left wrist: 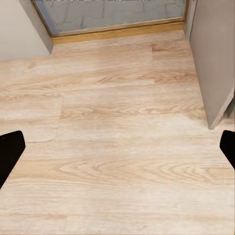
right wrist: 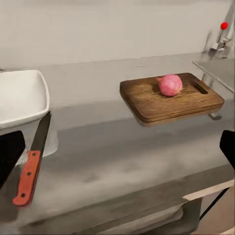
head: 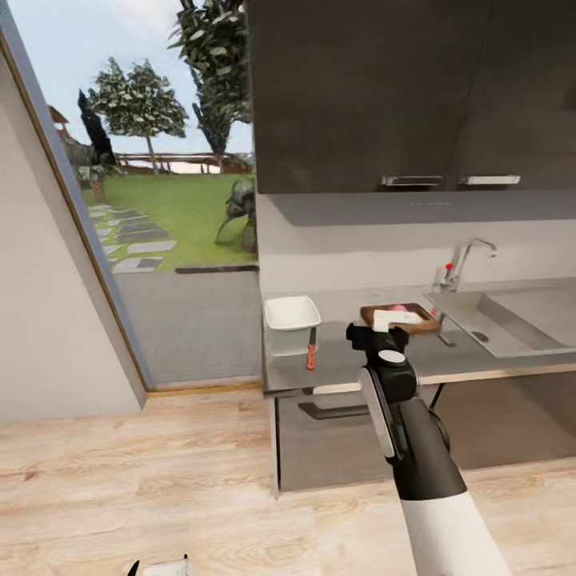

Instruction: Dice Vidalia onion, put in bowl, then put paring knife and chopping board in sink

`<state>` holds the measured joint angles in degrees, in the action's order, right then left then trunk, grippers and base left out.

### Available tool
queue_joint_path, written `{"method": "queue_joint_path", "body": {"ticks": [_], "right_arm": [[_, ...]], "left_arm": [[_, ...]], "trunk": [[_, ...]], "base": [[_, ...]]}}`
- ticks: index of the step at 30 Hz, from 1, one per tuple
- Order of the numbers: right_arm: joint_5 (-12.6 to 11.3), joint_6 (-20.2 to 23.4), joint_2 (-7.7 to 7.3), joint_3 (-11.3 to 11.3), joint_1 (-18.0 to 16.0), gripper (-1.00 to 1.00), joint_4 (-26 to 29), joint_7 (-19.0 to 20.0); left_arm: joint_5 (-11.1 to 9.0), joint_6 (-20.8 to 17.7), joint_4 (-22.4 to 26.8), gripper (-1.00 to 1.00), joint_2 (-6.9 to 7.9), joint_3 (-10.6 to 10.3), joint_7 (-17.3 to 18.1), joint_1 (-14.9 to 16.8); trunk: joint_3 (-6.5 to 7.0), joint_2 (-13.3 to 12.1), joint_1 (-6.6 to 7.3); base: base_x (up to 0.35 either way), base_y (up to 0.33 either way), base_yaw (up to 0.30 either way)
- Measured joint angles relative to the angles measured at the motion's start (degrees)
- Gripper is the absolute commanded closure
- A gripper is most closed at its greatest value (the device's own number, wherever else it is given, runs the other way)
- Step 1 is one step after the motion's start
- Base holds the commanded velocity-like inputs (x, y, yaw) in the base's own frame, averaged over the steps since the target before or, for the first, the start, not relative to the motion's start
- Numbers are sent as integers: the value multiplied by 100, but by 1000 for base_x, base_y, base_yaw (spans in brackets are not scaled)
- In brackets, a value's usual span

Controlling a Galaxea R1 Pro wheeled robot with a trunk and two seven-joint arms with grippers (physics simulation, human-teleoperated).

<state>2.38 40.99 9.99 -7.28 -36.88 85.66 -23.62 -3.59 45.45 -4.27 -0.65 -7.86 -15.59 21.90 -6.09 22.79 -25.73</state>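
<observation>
right gripper (head: 382, 326) hides pt of chopping board (head: 416, 321)

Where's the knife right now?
The paring knife lies flat on the countertop, just in front of the white bowl, left of the chopping board.

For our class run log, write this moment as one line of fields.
pinkish-red round onion: on dark brown wooden chopping board | orange-handled knife: on grey countertop beside white square bowl | right gripper: open, empty
</observation>
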Motion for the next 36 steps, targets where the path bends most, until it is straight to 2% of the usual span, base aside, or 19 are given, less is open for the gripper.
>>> {"method": "queue_joint_path", "body": {"ticks": [2, 7, 15, 16, 23, 36], "right_arm": [[-34, 9, 0, -36, -3, -100, -5, 3], [-191, 32, 0, -302, -5, -100, -9, 25], [-257, 128, 1, -407, -5, -100, -9, 26], [-345, 233, 1, -468, -5, -100, -9, 33], [-486, 287, 1, -514, -5, -100, -5, 37], [-501, 273, 1, -507, 3, -100, -9, 31]], "left_arm": [[0, 2, 0, -100, 4, 0, 0, 0], [0, -3, 0, -100, 1, 0, 0, -2], [-1, -2, 1, -100, -1, 1, 1, -2], [0, -2, 1, -100, -2, 0, 1, -1], [-1, -5, 1, -100, -2, 0, -4, -2], [-1, -5, 1, -100, 5, 1, -8, -4]], "trunk": [[0, 0, 0], [0, -1, -1], [0, 0, -2], [0, 0, -2], [0, 0, -2], [0, -1, -2]], "base": [[161, 252, 0], [94, 224, 0], [7, 32, 0], [0, 2, 0], [0, 0, 0], [0, 0, 0]]}}
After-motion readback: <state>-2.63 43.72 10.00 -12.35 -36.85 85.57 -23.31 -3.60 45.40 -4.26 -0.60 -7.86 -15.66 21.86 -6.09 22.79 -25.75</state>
